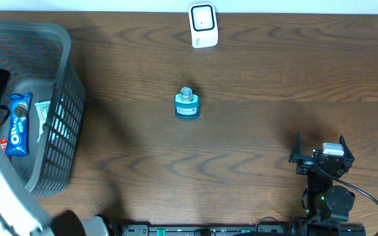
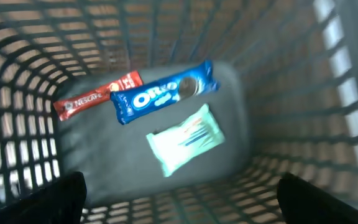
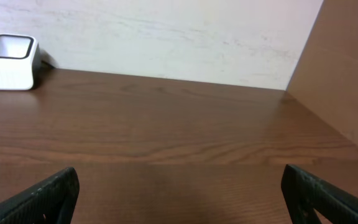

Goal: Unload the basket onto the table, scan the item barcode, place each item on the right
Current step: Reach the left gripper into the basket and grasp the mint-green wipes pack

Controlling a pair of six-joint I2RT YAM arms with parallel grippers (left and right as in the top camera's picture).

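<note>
A white barcode scanner (image 1: 203,25) stands at the table's far edge, also in the right wrist view as the scanner (image 3: 8,62) at far left. A small teal jar (image 1: 187,104) stands upright mid-table. Inside the grey basket (image 1: 64,39) lie a blue Oreo pack (image 2: 163,92), a red Nescafe sachet (image 2: 95,96) and a pale green-white packet (image 2: 185,138). My left gripper (image 2: 180,193) hangs open above these items, touching none. My right gripper (image 1: 320,145) rests open near the front right, holding nothing.
The basket's mesh walls (image 2: 303,93) rise below the left gripper on all sides. A brown cardboard panel (image 3: 347,68) stands at the table's right end. Bare wooden table (image 1: 274,98) lies between the jar and the right arm.
</note>
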